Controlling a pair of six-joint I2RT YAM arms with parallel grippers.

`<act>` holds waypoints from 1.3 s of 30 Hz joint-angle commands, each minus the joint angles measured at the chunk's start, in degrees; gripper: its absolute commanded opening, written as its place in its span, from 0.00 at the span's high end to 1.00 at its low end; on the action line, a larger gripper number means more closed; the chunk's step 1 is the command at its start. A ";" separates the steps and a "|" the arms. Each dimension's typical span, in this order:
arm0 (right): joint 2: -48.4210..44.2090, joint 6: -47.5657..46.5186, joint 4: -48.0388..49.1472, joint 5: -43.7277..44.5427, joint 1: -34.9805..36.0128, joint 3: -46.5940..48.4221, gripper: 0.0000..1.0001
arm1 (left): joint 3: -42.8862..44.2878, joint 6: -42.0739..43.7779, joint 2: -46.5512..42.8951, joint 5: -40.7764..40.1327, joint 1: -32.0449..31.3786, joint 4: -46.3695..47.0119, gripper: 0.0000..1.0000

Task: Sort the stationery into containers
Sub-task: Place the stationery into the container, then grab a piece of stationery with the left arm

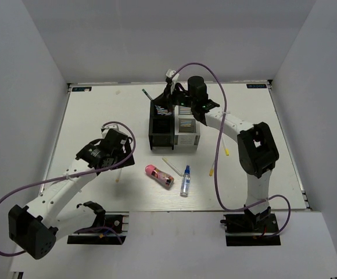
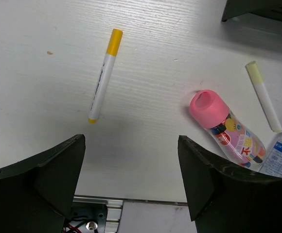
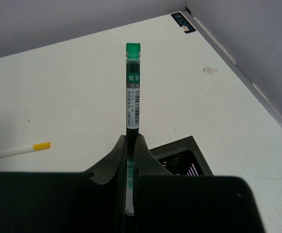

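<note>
A white table (image 1: 93, 113) stands between grey walls (image 1: 157, 40).

Robot lab test cell, white table (image 1: 99, 110), plain grey walls (image 1: 157, 35) enclosing it, cabled arm bases (image 1: 96, 224)

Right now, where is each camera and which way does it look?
Top camera: above and behind the arms, looking down at the table; left arm and right arm show.
Left wrist: on the left arm, facing down at the pink cylinder and a yellow-tipped pen; open left gripper shows.
Right wrist: on the right arm, looking across the table; right gripper, shut on the green pen, shows.
Shared: top and left wrist both show the pink cylinder.
</note>
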 commanded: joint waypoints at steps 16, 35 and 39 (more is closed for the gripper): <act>10.77 1.27 16.18 -3.78 -2.41 4.08 0.92 | -1.98 -6.26 3.84 1.08 -0.18 0.25 0.12; -3.16 9.44 8.83 -10.54 -10.14 4.78 0.49 | -4.27 -8.89 9.10 -2.95 -0.18 0.78 0.17; -14.92 6.28 -3.02 -10.29 -12.68 1.10 0.98 | -4.88 -9.42 13.68 -3.49 0.43 3.93 0.18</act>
